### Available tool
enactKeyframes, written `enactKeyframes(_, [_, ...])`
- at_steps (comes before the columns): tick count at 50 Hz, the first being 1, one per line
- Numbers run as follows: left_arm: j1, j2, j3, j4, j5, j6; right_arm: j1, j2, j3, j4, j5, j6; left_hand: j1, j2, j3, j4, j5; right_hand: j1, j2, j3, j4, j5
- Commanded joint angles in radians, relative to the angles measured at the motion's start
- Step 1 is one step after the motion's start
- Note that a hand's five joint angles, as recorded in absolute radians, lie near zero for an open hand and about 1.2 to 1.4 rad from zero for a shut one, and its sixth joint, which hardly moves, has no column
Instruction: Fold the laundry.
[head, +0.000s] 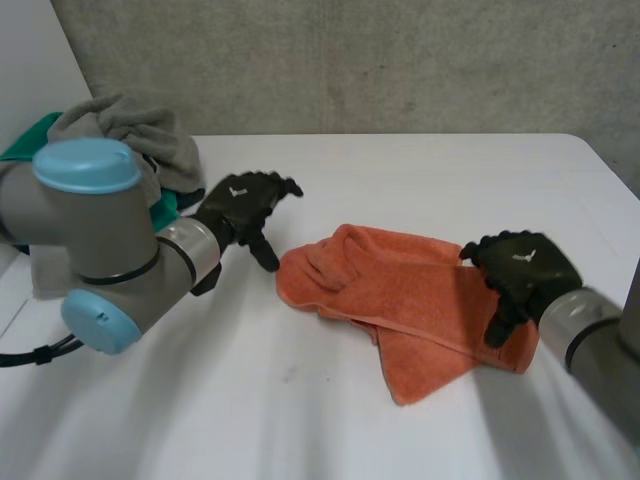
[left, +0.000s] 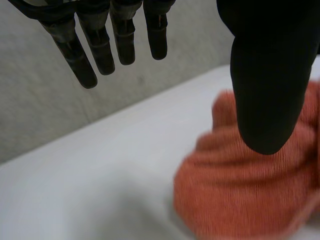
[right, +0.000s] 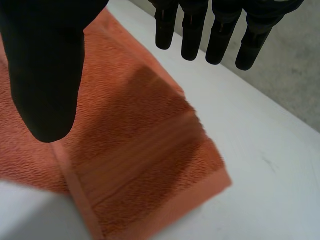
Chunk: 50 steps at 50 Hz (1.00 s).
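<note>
An orange towel (head: 400, 295) lies rumpled and partly folded in the middle of the white table (head: 420, 170). My left hand (head: 243, 208) hovers just off the towel's left end, fingers straight and spread, holding nothing. In the left wrist view its fingers (left: 102, 47) and thumb (left: 267, 80) hang apart beside the towel (left: 240, 195). My right hand (head: 520, 270) is over the towel's right edge, fingers relaxed. In the right wrist view its fingers (right: 220, 30) and thumb (right: 47, 75) stand apart above a towel corner (right: 150, 165), touching no cloth.
A pile of other laundry, grey cloth (head: 130, 130) over teal cloth (head: 165, 205), sits at the table's far left behind my left arm (head: 95, 250). A concrete wall (head: 350, 60) backs the table.
</note>
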Motion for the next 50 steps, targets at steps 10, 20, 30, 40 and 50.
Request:
enactKeyframes(10, [-0.001, -0.286, 0.239, -0.012, 0.086, 0.243, 0.066, 0.187, 0.056, -0.304, 0.004, 0.003, 0.226, 0.222, 0.223, 0.222, 0.218, 0.277, 0.281, 0.271, 0.273, 0.268])
enactKeyframes(20, [-0.070, -0.254, 0.285, -0.019, 0.022, 0.228, 0.048, 0.123, -0.008, -0.340, 0.046, -0.011, 1.077, 1.074, 1.075, 1.073, 1.069, 1.069, 1.073, 1.064, 1.065, 1.060])
enactKeyframes(30, [-0.078, 0.109, 0.251, -0.011, -0.102, 0.101, 0.048, -0.080, -0.215, -0.084, 0.027, -0.063, 1.077, 1.074, 1.075, 1.073, 1.069, 1.069, 1.073, 1.064, 1.065, 1.060])
enactKeyframes(40, [-0.072, 0.113, 0.047, -0.008, -0.079, 0.052, 0.068, -0.084, -0.335, 0.127, -0.039, -0.041, 0.071, 0.068, 0.068, 0.067, 0.063, 1.069, 1.073, 1.064, 1.065, 1.060])
enactKeyframes(50, [-0.072, -0.085, 0.007, 0.063, -0.099, 0.013, 0.115, -0.204, -0.456, 0.133, -0.056, 0.130, -0.085, -0.088, -0.088, -0.089, -0.093, 1.069, 1.073, 1.064, 1.065, 1.060])
